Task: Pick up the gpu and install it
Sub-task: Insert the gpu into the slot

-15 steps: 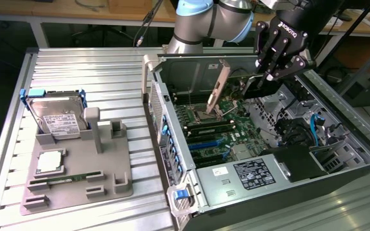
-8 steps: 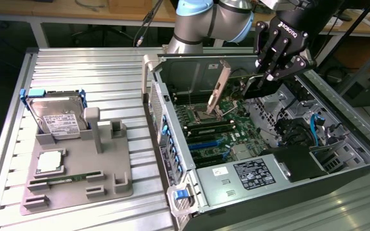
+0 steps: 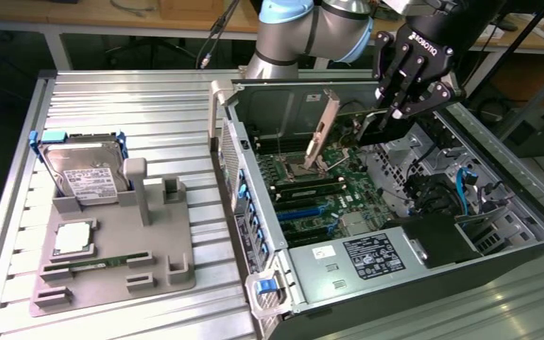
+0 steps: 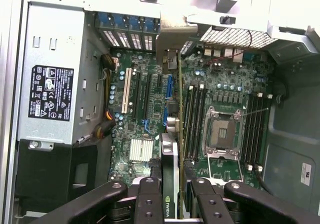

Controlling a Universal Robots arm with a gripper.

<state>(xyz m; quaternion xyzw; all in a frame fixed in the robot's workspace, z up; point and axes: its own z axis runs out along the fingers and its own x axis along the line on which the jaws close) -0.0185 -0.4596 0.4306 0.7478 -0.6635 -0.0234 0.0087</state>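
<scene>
The gpu (image 3: 323, 131), a thin card with a silvery-beige bracket at its end, hangs edge-down inside the open computer case (image 3: 499, 177), above the motherboard (image 3: 333, 195). My gripper (image 3: 390, 126) is shut on the card's far end, one finger on each face. In the wrist view the gpu (image 4: 171, 149) runs edge-on from between my fingers (image 4: 150, 199) toward the case's rear slots, and its bracket (image 4: 175, 36) hovers near the rear wall. The card lies over the strip between the blue expansion slot (image 4: 169, 86) and the memory slots (image 4: 195, 114). Whether it touches a slot I cannot tell.
A grey power supply (image 3: 367, 258) fills the case's near end. The bare processor socket (image 4: 222, 131) lies beside the card. On the ribbed table (image 3: 130, 99), at the exterior view's left, a grey holder (image 3: 159, 205) carries a hard drive (image 3: 88, 170), a processor (image 3: 71, 237) and a memory stick (image 3: 102, 262).
</scene>
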